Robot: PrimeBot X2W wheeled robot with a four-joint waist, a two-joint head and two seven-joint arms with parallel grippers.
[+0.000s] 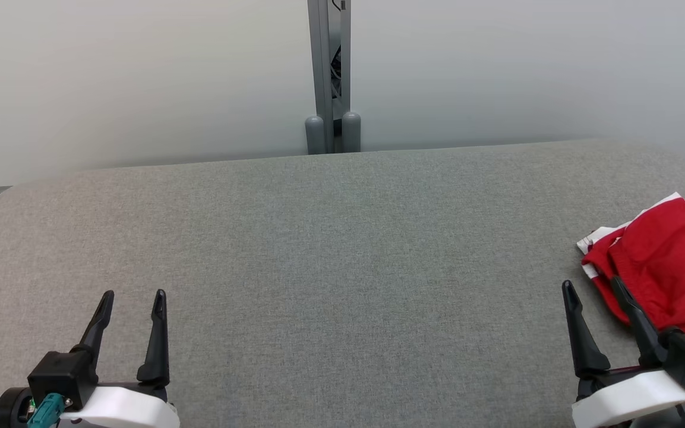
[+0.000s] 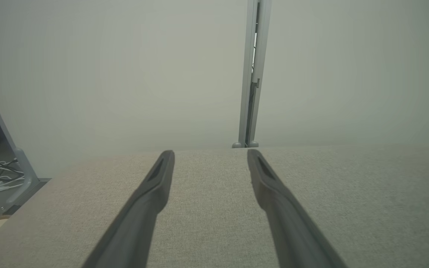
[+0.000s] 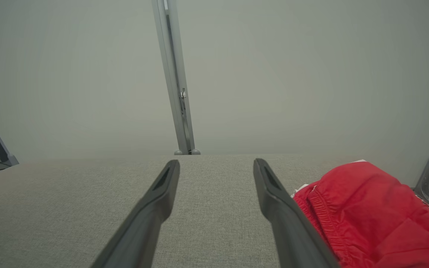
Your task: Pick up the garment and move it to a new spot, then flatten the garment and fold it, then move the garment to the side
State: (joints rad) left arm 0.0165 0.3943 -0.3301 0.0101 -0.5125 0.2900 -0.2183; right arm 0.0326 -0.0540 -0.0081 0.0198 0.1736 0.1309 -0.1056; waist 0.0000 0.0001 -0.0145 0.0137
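At the right edge of the table [image 1: 342, 249], head view gives us the red/white garment [image 1: 663, 261], crumpled and cut off by the frame. R wrist view adds its gathered waistband; L wrist view gives barely a red speck. We read left gripper [image 1: 133, 293] and right gripper [image 1: 591, 282] raised near the front edge, fingers fwd, spread wide, empty; right outer finger overlaps garment, no contact.

Red garment [image 1: 669, 261], white trim; grey woven table [image 1: 318, 249]; black claws.
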